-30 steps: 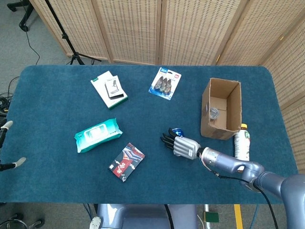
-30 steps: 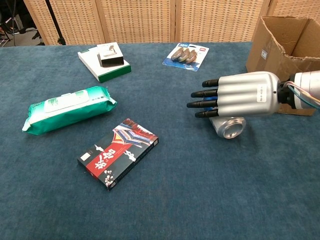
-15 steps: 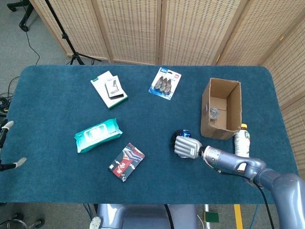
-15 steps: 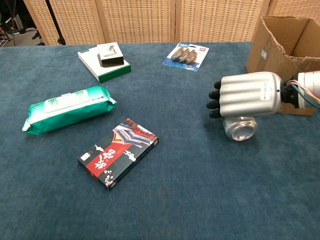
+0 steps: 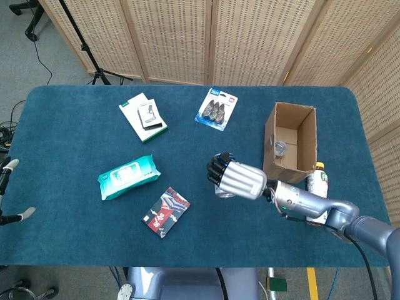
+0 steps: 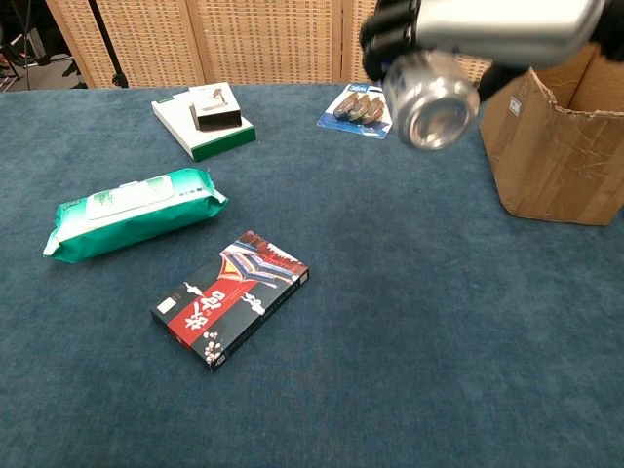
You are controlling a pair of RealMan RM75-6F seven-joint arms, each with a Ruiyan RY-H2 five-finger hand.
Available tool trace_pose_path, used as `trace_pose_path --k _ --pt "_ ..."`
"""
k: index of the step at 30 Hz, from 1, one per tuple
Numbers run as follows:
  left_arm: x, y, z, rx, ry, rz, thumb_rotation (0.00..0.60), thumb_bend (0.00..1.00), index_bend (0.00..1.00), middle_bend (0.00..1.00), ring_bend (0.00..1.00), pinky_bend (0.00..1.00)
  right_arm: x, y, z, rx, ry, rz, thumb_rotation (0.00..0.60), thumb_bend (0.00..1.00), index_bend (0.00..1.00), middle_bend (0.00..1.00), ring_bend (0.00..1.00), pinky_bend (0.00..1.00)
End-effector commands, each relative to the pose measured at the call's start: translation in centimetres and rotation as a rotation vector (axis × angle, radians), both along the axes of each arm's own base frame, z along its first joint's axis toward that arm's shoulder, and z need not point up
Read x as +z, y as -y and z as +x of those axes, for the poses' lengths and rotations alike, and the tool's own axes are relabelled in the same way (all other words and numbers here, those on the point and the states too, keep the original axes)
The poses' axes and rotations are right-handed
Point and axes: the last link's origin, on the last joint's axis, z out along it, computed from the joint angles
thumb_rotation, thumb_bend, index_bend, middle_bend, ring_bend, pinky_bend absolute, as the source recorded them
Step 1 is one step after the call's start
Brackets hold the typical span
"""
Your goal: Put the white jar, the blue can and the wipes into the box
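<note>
My right hand grips the blue can and holds it well above the table, the can's silver end facing the chest camera. In the head view the hand sits left of the cardboard box, which lies open on the right side of the table and also shows in the chest view. A small pale round thing lies inside the box, too small to identify. The green wipes pack lies flat at the left. My left hand shows at the far left edge of the head view.
A dark card box lies in front of the wipes. At the back are a white and green box and a blister pack. A yellow-capped bottle lies next to the cardboard box.
My right hand closed its fingers over the can on the table, then lifted it high and a little to the left.
</note>
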Motion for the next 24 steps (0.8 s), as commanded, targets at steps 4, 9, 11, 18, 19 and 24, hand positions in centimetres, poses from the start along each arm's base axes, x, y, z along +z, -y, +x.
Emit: trace_pose_path --k 4,9,11,18,19,24 --pt "0.0 0.1 0.1 -0.004 0.001 -0.001 0.600 0.00 0.00 0.00 0.00 0.00 7.5 2.9 0.4 -0.083 0.110 -0.156 0.600 0.65 0.59 0.53 0.42 0.47" --pt "-0.1 0.2 0.2 -0.009 -0.003 -0.003 0.600 0.00 0.00 0.00 0.00 0.00 10.4 5.2 -3.3 -0.159 0.003 -0.278 0.600 0.65 0.59 0.53 0.42 0.47" --pt "-0.2 0.2 0.3 -0.011 -0.005 -0.004 0.600 0.00 0.00 0.00 0.00 0.00 10.8 6.1 -5.3 -0.193 -0.052 -0.321 0.600 0.65 0.59 0.53 0.42 0.47" --pt "-0.5 0.2 0.5 -0.016 -0.011 -0.014 0.600 0.00 0.00 0.00 0.00 0.00 10.2 7.6 -10.2 -0.227 -0.252 -0.397 0.600 0.65 0.59 0.53 0.42 0.46" --pt "-0.5 0.1 0.5 -0.017 -0.012 -0.016 0.600 0.00 0.00 0.00 0.00 0.00 9.9 7.7 -10.7 -0.233 -0.269 -0.393 0.600 0.65 0.59 0.53 0.42 0.46" --pt "-0.7 -0.1 0.5 -0.010 -0.013 -0.023 0.600 0.00 0.00 0.00 0.00 0.00 8.4 7.5 -12.3 -0.215 -0.363 -0.368 0.600 0.65 0.59 0.53 0.42 0.47"
